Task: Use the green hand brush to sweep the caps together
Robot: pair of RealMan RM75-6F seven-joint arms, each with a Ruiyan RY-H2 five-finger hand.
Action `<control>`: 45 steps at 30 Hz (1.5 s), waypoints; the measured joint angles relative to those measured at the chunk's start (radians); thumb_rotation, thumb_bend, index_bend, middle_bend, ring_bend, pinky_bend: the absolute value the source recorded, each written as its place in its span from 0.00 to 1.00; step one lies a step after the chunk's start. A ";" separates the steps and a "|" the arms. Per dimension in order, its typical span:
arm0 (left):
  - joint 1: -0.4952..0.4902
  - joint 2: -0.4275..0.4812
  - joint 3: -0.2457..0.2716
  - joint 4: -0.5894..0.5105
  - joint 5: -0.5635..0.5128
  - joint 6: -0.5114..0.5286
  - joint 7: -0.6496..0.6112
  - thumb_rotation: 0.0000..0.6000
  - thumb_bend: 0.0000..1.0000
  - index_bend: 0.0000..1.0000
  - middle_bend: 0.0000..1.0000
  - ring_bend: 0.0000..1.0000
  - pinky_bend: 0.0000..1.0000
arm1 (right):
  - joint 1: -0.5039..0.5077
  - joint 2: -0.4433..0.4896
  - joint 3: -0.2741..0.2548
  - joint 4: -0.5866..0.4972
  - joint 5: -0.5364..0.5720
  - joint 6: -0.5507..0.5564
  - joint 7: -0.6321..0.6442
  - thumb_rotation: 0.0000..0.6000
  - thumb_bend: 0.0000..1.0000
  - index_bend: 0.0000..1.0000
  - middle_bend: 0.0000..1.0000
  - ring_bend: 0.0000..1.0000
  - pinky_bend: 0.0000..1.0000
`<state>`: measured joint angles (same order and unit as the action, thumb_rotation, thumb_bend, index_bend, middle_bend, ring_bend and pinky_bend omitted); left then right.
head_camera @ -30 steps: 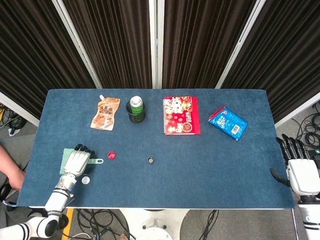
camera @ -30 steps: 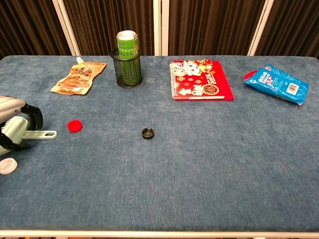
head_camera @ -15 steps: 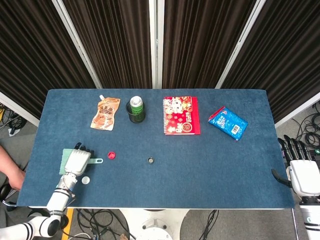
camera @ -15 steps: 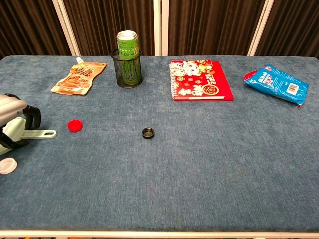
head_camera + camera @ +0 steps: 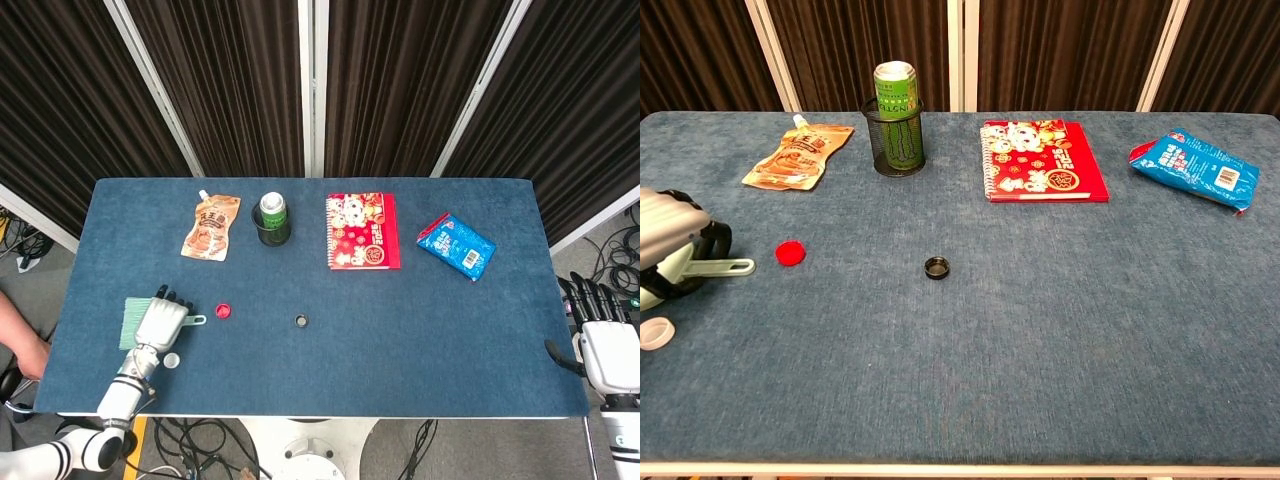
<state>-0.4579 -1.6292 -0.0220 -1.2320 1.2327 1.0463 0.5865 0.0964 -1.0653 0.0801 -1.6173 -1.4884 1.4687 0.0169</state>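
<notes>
The green hand brush [image 5: 130, 322] lies near the table's left front edge, its handle [image 5: 725, 267] pointing right. My left hand [image 5: 160, 322] lies over it, and in the chest view my left hand [image 5: 670, 240] has its fingers curled around the brush body. Just right of the handle tip sits a red cap [image 5: 223, 311] [image 5: 791, 253]. A black cap [image 5: 301, 321] [image 5: 937, 267] lies near the table's middle. The white cap [image 5: 171, 360] [image 5: 652, 333] is by my left wrist at the front edge. My right hand [image 5: 605, 345] hangs off the right edge with its fingers straight and holds nothing.
Along the back stand an orange pouch [image 5: 211, 227], a green can in a black mesh cup [image 5: 272, 219], a red notebook [image 5: 362, 231] and a blue packet [image 5: 456, 245]. The blue table [image 5: 420, 340] ends close to the left hand.
My left hand has shifted slightly right and settled further over the brush. The brush and caps have stayed put. My right hand has sunk a little.
</notes>
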 measured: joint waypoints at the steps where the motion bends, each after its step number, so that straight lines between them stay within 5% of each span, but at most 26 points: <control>1: 0.000 -0.001 0.001 0.001 0.001 0.000 -0.001 1.00 0.29 0.46 0.49 0.31 0.22 | 0.000 0.000 0.000 0.000 0.000 0.000 0.000 1.00 0.14 0.00 0.00 0.00 0.00; 10: -0.002 0.015 0.004 0.005 0.040 0.006 -0.094 1.00 0.35 0.51 0.56 0.38 0.36 | -0.001 0.008 -0.001 -0.010 0.000 -0.002 -0.001 1.00 0.14 0.00 0.00 0.00 0.00; 25: 0.084 0.121 -0.084 -0.030 0.083 0.190 -0.583 1.00 0.40 0.56 0.63 0.44 0.45 | 0.014 0.011 0.009 -0.008 0.008 -0.020 0.007 1.00 0.14 0.00 0.00 0.00 0.00; 36: 0.204 0.171 -0.056 -0.308 0.092 0.330 -0.524 1.00 0.40 0.56 0.63 0.44 0.41 | 0.032 0.014 0.012 -0.016 0.011 -0.045 0.001 1.00 0.14 0.00 0.00 0.00 0.00; 45: 0.221 0.015 -0.038 -0.250 0.121 0.360 -0.488 1.00 0.39 0.58 0.63 0.44 0.36 | 0.022 0.019 0.008 -0.023 0.025 -0.043 0.007 1.00 0.14 0.00 0.00 0.00 0.00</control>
<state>-0.2368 -1.6143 -0.0605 -1.4822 1.3532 1.4059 0.0987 0.1185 -1.0466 0.0880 -1.6404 -1.4631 1.4256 0.0237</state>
